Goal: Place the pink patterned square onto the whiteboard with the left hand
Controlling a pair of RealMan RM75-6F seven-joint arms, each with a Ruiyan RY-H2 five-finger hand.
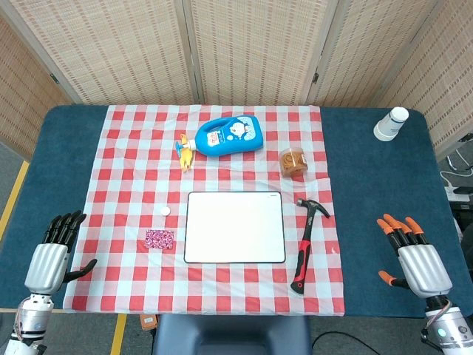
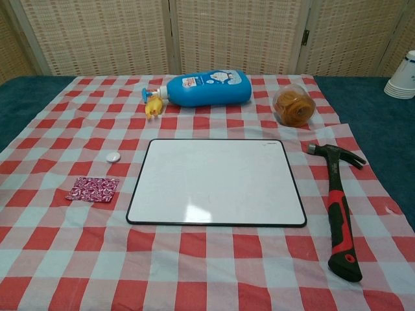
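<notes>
My left hand [image 1: 50,259] hovers at the table's [image 1: 66,148] eight o'clock edge, fingers [image 1: 65,224] spread and holding nothing. The pink square [image 1: 160,239] lies flat on the checked cloth [image 1: 118,148], just beside the whiteboard [image 1: 235,227] at its nine o'clock, apart from its rim; a small white disc [image 1: 165,211] sits at the square's twelve. Beyond the whiteboard, at its twelve, a blue bottle [image 1: 230,135] lies on its side, its blue pump [image 1: 185,154] toward nine. A jar [image 1: 293,161] stands at the whiteboard's one o'clock, and a hammer [image 1: 305,240] lies at its three. A stack of cups [image 1: 390,123] stands at the table's two o'clock corner. My right hand [image 1: 417,259] hovers at four o'clock, orange-tipped fingers apart, empty.
</notes>
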